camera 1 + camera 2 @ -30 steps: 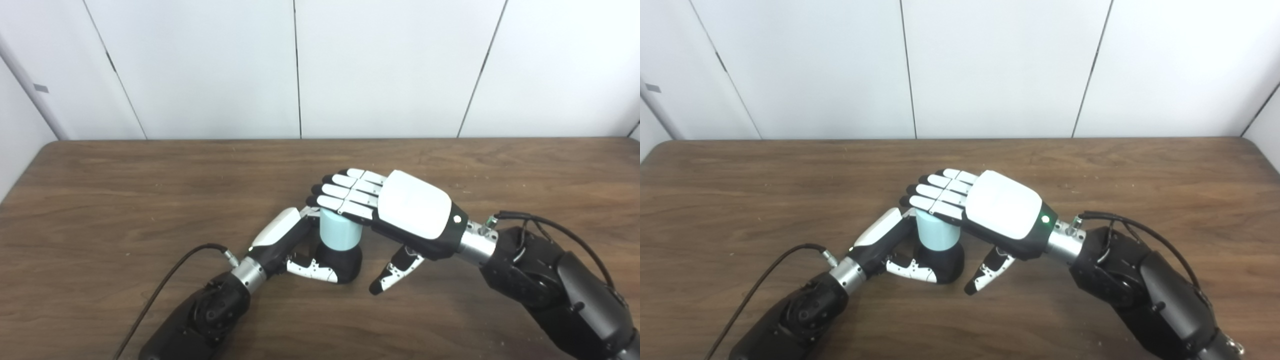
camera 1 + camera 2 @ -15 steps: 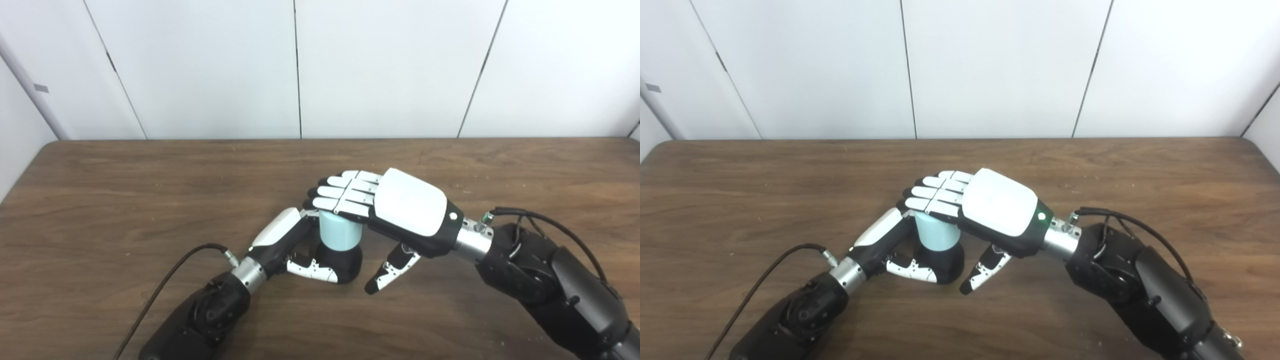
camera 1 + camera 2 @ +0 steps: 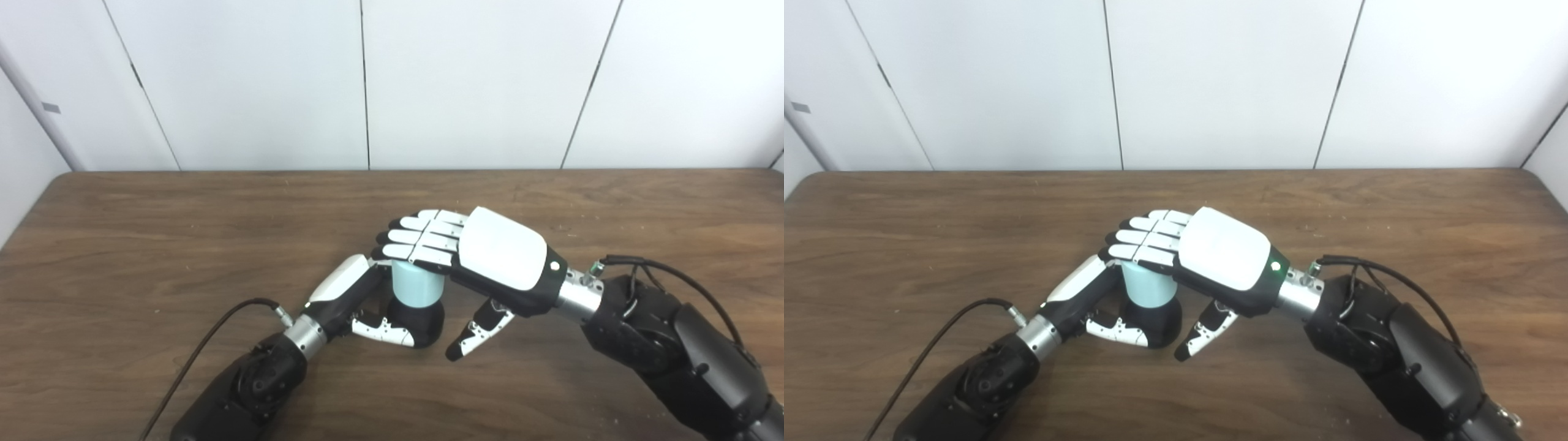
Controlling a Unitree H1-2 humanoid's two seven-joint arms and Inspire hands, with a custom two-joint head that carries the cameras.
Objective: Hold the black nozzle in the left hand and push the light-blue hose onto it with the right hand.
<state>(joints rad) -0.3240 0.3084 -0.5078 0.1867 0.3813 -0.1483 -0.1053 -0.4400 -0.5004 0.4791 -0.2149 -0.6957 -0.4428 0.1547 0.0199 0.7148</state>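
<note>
Both hands are working the pressing step: the left hand (image 3: pixel 358 300) is wrapping its fingers around the rounded black nozzle (image 3: pixel 422 321) on the wooden tabletop (image 3: pixel 184 245), while the right hand (image 3: pixel 490 257), fingers flat together, is bearing on the light-blue cylindrical hose (image 3: pixel 416 288), probably needing further straight downward pressure.
</note>
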